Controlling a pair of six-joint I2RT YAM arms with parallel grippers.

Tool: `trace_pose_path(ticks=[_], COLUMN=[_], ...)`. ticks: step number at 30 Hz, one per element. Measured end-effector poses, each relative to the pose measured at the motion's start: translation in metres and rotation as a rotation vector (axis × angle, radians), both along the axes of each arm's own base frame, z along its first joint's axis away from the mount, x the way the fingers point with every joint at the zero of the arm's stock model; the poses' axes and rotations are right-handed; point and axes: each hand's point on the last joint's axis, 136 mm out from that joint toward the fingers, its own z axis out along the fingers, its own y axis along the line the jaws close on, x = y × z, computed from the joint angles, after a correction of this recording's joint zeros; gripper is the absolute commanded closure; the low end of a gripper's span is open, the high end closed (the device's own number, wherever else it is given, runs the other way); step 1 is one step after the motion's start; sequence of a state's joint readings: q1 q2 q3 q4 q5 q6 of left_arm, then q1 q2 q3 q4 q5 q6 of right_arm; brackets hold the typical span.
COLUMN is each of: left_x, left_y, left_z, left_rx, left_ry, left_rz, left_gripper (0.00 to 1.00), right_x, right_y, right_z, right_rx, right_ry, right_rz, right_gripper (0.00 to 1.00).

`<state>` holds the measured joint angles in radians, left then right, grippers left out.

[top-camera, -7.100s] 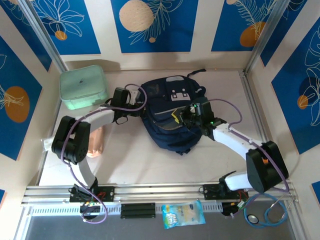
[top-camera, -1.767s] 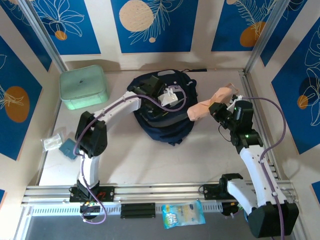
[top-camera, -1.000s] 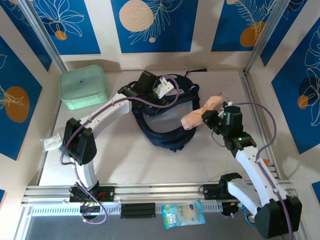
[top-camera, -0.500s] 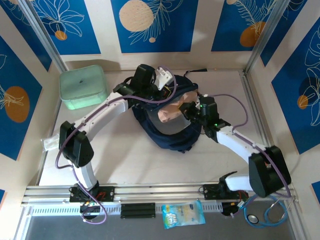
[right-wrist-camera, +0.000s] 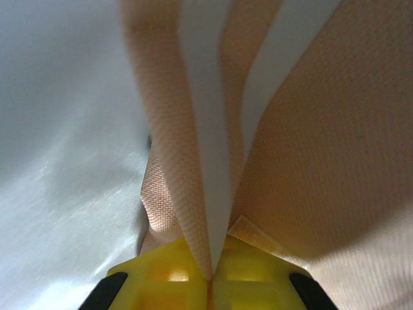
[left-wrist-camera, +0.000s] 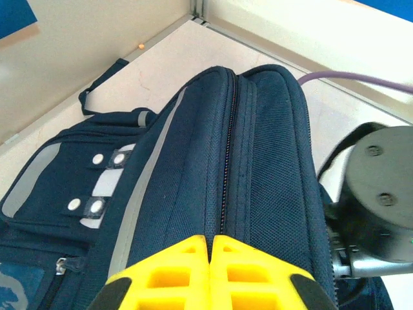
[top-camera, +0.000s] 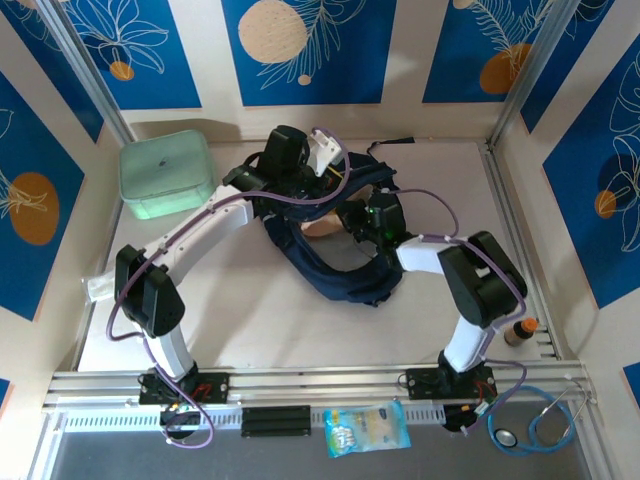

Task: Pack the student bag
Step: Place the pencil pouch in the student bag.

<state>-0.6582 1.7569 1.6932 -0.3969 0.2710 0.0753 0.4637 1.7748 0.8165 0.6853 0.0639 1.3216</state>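
Pinching the zipper edge of the student bag [top-camera: 340, 278], left claw [left-wrist-camera: 210, 241], peach cloth [top-camera: 318, 227] inside the bag, clamped in right claw [right-wrist-camera: 210, 274]

Mint green lidded box [top-camera: 165, 175] stood at your far left, snack packet [top-camera: 367, 428] lay on the near rail, stethoscope [top-camera: 507, 437] lay at your near right.

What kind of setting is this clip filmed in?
Probably a lab data-collection booth: decorated blue wall panels, aluminium frame rails along the table, and the student bag as a prop.
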Motion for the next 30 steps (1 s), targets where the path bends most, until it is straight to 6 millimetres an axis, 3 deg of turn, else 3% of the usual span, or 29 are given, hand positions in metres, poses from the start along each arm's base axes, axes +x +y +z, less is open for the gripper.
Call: trace_pose_path(ticks=[7, 13, 16, 25, 30], left_x=[-0.001, -0.002, -0.002, -0.003, -0.004], left_y=[0.000, 0.003, 0.002, 0.001, 0.002], left_z=[-0.001, -0.001, -0.001, -0.004, -0.003], left_rx=[-0.006, -0.009, -0.012, -0.016, -0.019], left_ry=[0.013, 0.015, 0.012, 0.018, 0.013], left_rz=[0.006, 0.009, 0.010, 0.005, 0.004], left_gripper=[1.00, 1.00, 1.00, 1.00, 1.00], right_x=[0.024, 0.025, 0.017, -0.015, -0.031], right_y=[0.010, 0.016, 0.010, -0.020, -0.021], right_z=[-0.006, -0.002, 0.002, 0.029, 0.012], right_rx=[0.025, 0.039, 0.050, 0.066, 0.029], right_ry=[-0.032, -0.065, -0.062, -0.036, 0.043], right_rz=[-0.016, -0.012, -0.010, -0.009, 0.001], right_gripper=[0.89, 0.62, 0.56, 0.58, 0.63])
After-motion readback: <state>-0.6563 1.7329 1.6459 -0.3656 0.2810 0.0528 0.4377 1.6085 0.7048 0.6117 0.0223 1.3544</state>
